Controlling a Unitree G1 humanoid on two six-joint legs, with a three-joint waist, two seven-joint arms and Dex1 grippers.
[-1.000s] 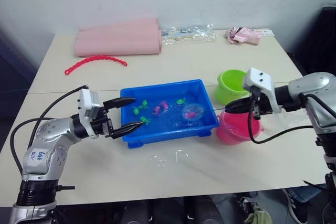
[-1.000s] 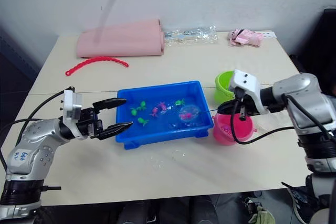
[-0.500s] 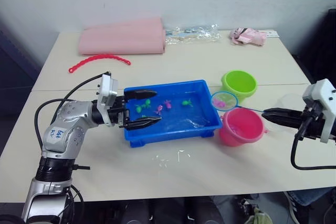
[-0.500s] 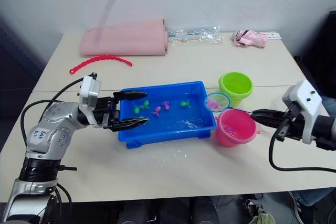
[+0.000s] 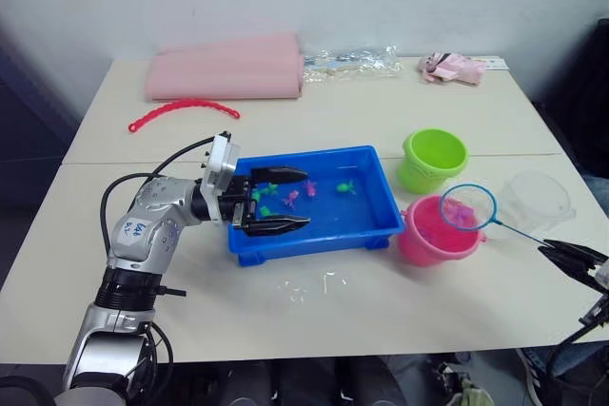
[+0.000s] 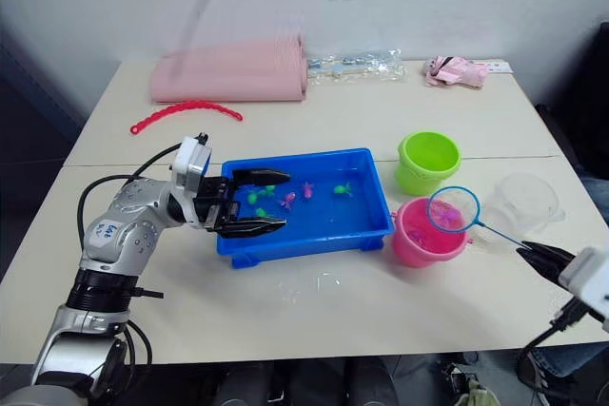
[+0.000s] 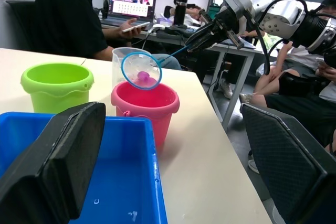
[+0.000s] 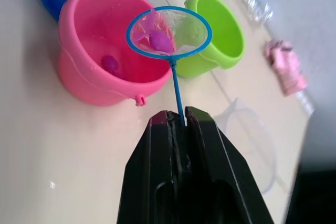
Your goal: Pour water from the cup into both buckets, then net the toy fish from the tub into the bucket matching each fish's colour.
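The right gripper (image 8: 178,121) has its two black fingers pressed together on the thin blue handle of the net (image 8: 169,31), whose hoop hangs over the mouth of the pink bucket (image 5: 430,235) with a pink fish (image 8: 159,39) lying in the mesh. Another pink fish (image 8: 109,63) sits inside that bucket. The green bucket (image 5: 434,160) stands at about 12 o'clock from the pink one, just beside it, and the clear cup (image 5: 535,203) rests at 3 o'clock of the pink bucket. The blue tub (image 5: 376,225) lies at 9 o'clock of the buckets, with green and pink fish in it. The left gripper (image 5: 285,201) reaches over the tub's 9 o'clock end, fingers spread apart and pinching nothing
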